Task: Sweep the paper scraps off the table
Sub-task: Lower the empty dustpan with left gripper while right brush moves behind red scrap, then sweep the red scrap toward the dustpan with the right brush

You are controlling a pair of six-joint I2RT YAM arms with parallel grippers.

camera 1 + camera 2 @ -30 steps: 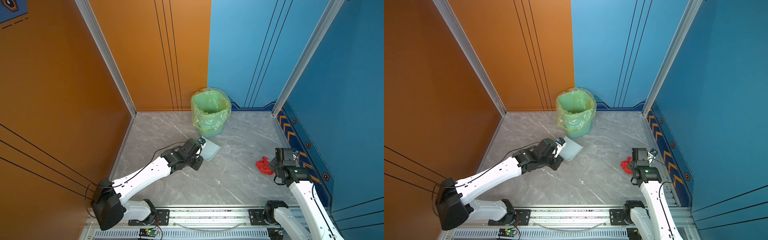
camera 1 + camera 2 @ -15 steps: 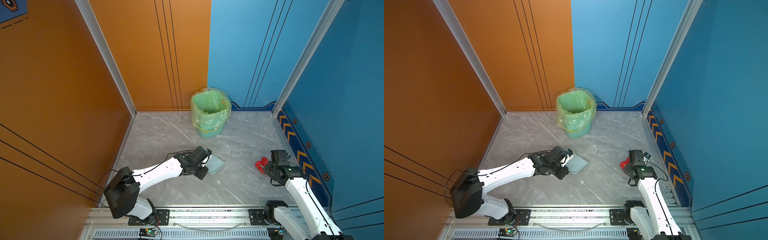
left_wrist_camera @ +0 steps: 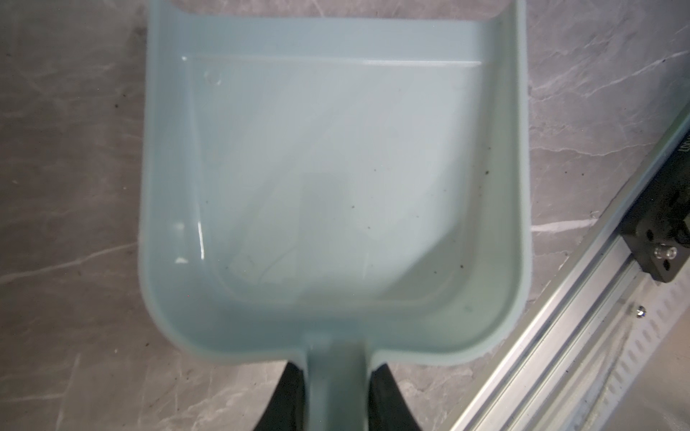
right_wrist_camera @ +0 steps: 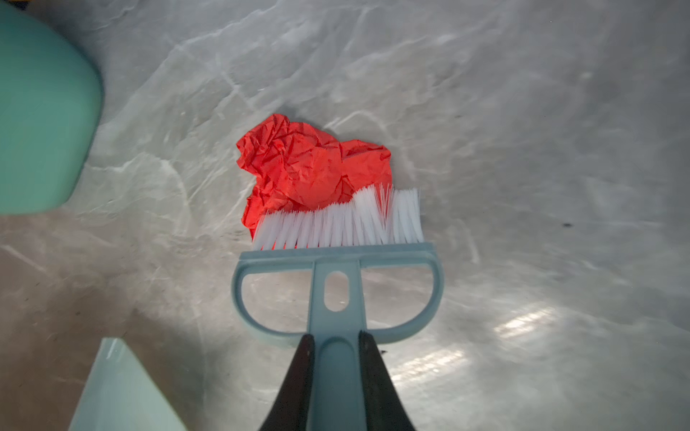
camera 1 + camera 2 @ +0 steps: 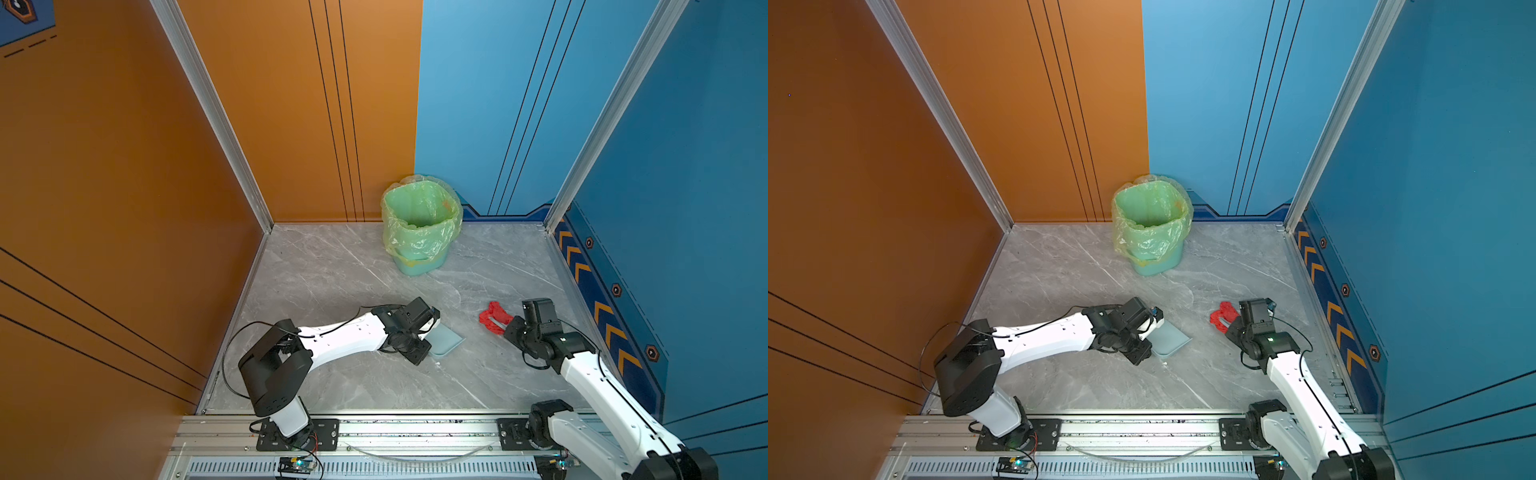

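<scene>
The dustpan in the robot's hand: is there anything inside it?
In the left wrist view the dustpan is empty of paper: only a few dark specks. The left gripper clamps its handle. Whatever lies beneath the pan is covered.

In the left wrist view the dustpan (image 3: 336, 186) loses its front corners to the frame edge. Its handle runs out of frame between the cropped fingers of the left end effector (image 3: 336, 369). In the right wrist view the white bristles of the brush (image 4: 336, 250) cover part of the red paper scrap (image 4: 310, 164), and the bin (image 4: 37, 112) is a blurred, cropped shape. In both top views, right of centre, the right end effector (image 5: 508, 327) hides nearly all the brush. An orange patch inside the bin is too small to identify, and the right arm (image 5: 602, 390) is cut off at lower right.
</scene>
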